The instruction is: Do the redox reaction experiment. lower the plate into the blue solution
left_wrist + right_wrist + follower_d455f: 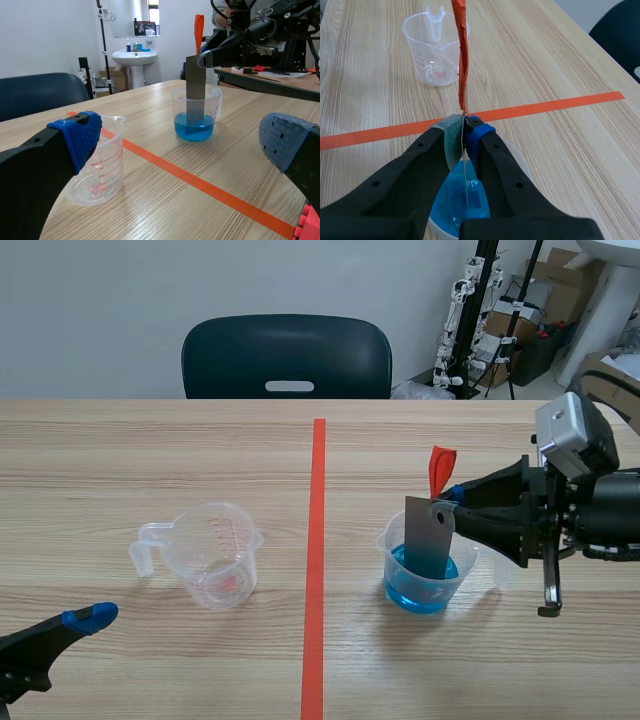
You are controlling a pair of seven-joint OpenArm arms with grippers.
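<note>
Two cups on the pale wood-grain counter [150,460], and all the action is at the one on the right of the orange-red line. The flat grey metal plate [430,535] stands upright, long axis vertical. Its lower end is down inside the clear plastic cup [395,575] and in the blue solution [195,131], and its upper end points straight up. From that top rises a crumpled orange-red tape tag [440,468].

The right tool [447,502] comes in level from the side, clamped on the plate's upper end just under the tag, one pad on each face. Past that tool's own fingers the plate is edge-on, a hairline sliver [466,175] running down into the blue.

From the left wrist its broad dull face [195,85] shows square and smooth. The liquid blurs its bottom edge, so I can't tell whether it touches the cup's floor.

Across the line sits a see-through measuring cup with red markings and a handle [215,555], upright, with only a reddish smudge visible inside.

The left tool [183,145] hangs low near the counter's near edge, fingers wide apart and holding nothing. Only one of its blue dotted pads [92,617] makes it into the scene view. A dark chair [287,355] stands behind the counter.
</note>
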